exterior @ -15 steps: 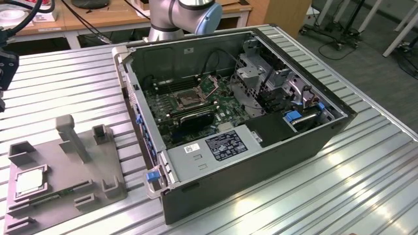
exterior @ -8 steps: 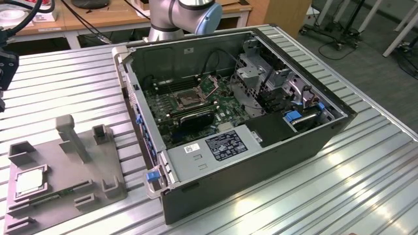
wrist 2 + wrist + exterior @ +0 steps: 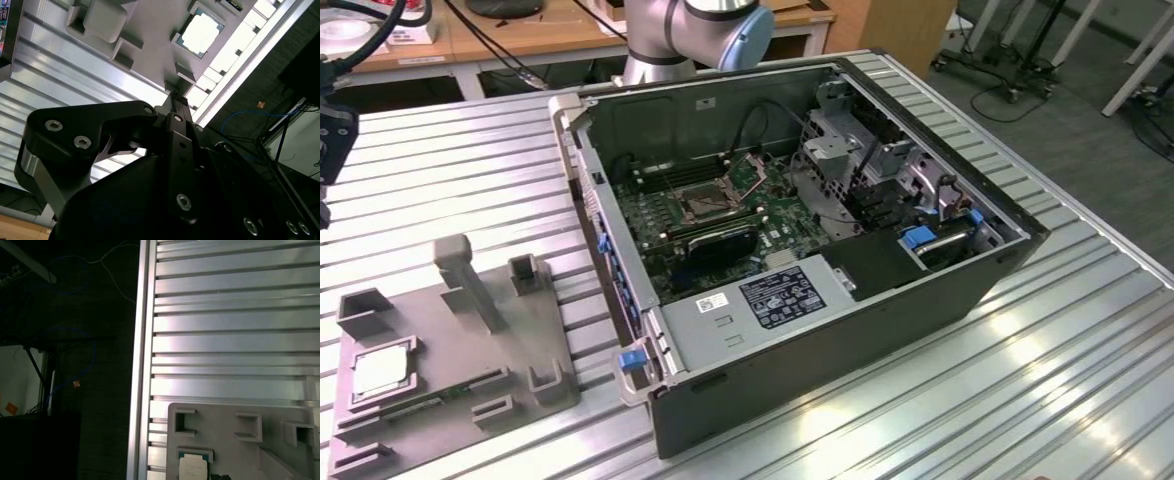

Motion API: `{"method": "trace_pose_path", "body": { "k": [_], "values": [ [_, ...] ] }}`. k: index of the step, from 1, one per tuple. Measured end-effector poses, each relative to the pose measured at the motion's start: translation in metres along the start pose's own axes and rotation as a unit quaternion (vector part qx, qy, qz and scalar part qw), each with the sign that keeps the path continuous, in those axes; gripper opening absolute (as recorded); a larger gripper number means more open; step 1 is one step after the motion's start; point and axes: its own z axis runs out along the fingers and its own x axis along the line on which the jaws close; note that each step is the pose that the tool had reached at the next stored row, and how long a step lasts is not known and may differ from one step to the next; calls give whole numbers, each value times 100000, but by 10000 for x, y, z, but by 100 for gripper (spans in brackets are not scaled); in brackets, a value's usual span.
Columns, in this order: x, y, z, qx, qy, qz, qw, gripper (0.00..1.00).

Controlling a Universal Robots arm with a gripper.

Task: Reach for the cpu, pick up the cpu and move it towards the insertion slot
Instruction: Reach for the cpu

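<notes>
The small, flat, square cpu with its silvery top (image 3: 380, 372) lies in a recess of the grey plastic fixture (image 3: 520, 345). The fixture sits near on the ribbed aluminium table (image 3: 454, 170), at the exterior view's left. The black gripper (image 3: 175, 100) hangs over the table, apart from the chip, and its jaws are shut on nothing. The square, metal-framed insertion slot (image 3: 703, 203) sits on the green motherboard (image 3: 767, 215). That board is inside the open black computer case (image 3: 854, 330), in the exterior view's middle.

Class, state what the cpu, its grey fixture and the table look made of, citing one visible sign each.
The cpu: silvery-white metal top, pale sheen, thin green rim. The grey fixture: probably matte plastic, dull and uniform. The table: likely aluminium, ribbed with bright reflections.
</notes>
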Motion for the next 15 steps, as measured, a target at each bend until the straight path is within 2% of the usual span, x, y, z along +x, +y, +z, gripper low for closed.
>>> {"method": "trace_pose_path", "body": {
  "k": [12, 15],
  "values": [
    [3, -3, 0, 0, 0, 3, 100000, 11],
    [11, -45, 0, 2, 1, -4, 100000, 11]
  ]
}}
